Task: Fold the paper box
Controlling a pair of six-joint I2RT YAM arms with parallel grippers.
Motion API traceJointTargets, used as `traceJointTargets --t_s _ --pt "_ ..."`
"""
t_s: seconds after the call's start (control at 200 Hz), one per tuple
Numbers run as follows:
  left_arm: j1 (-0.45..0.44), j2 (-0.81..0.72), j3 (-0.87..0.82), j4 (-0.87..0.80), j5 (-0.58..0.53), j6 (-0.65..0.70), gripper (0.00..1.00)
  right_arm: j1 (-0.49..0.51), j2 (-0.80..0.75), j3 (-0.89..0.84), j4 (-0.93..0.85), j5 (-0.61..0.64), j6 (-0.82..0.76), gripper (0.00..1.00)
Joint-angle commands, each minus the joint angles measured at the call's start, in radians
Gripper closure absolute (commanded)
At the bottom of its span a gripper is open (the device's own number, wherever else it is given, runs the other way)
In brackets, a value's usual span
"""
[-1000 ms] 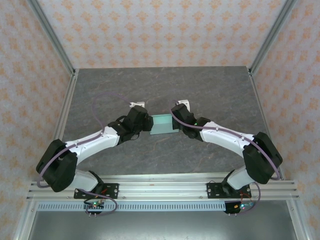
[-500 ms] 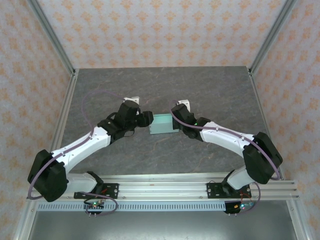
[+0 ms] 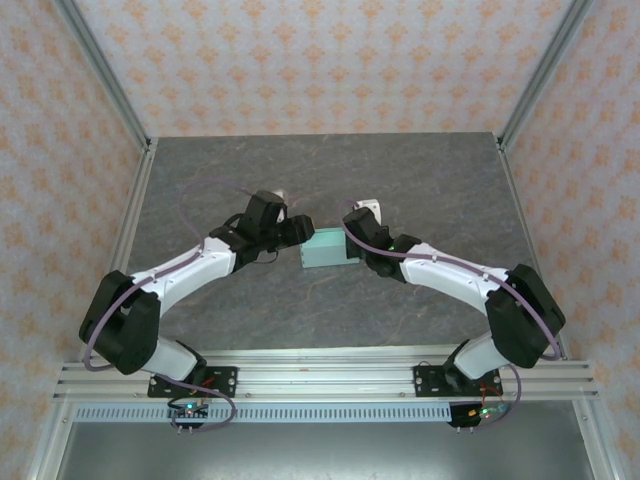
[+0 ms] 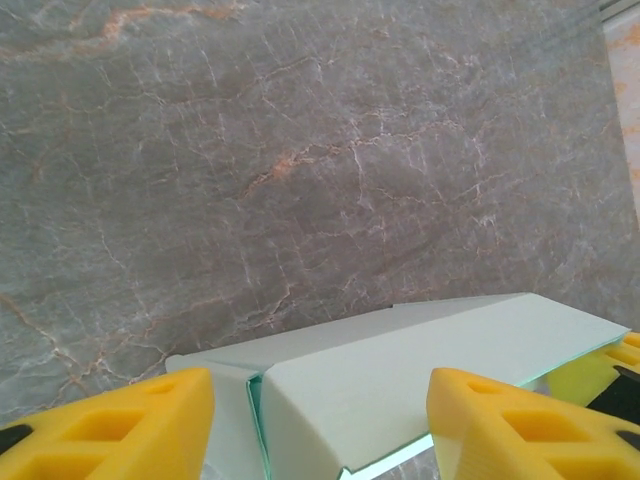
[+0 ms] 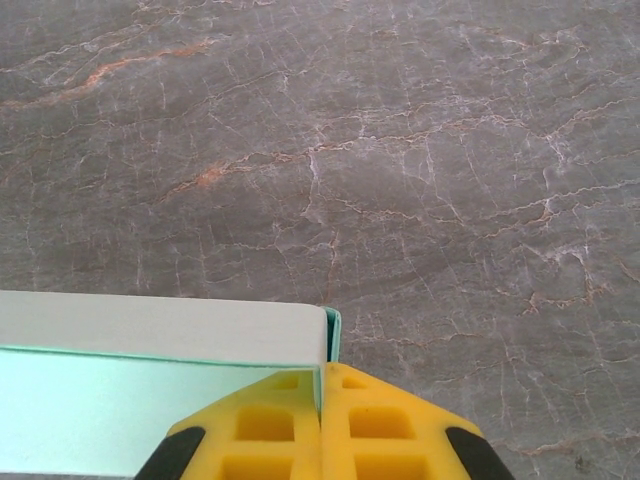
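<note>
Grey marble table: paper box lies lengthwise left-right; right jaws pinch it, left jaws spread.

The left arm and right arm had white links with bulky black joint housings. Each trailed a thin purple cable. The fingers were yellow plastic blocks with rectangular recesses.

I have open table on every side; the paper box blocks the middle, walls beyond.
</note>
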Motion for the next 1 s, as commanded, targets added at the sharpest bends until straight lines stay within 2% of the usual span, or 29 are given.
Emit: traceJointTargets --t_s 0.0,0.455,0.996 --pt "-0.008 0.010 -0.058 0.041 0.010 -0.031 0.43 0.000 -0.004 -0.028 -0.047 0.009 0.009 1.00" --pt "-0.019 0.037 -0.193 0.102 0.001 -0.043 0.57 0.000 -0.036 -0.024 -0.062 0.032 -0.002 0.95" --pt "-0.041 0.020 -0.241 0.086 -0.053 -0.035 0.61 0.000 -0.059 0.025 -0.089 -0.033 -0.017 0.79"
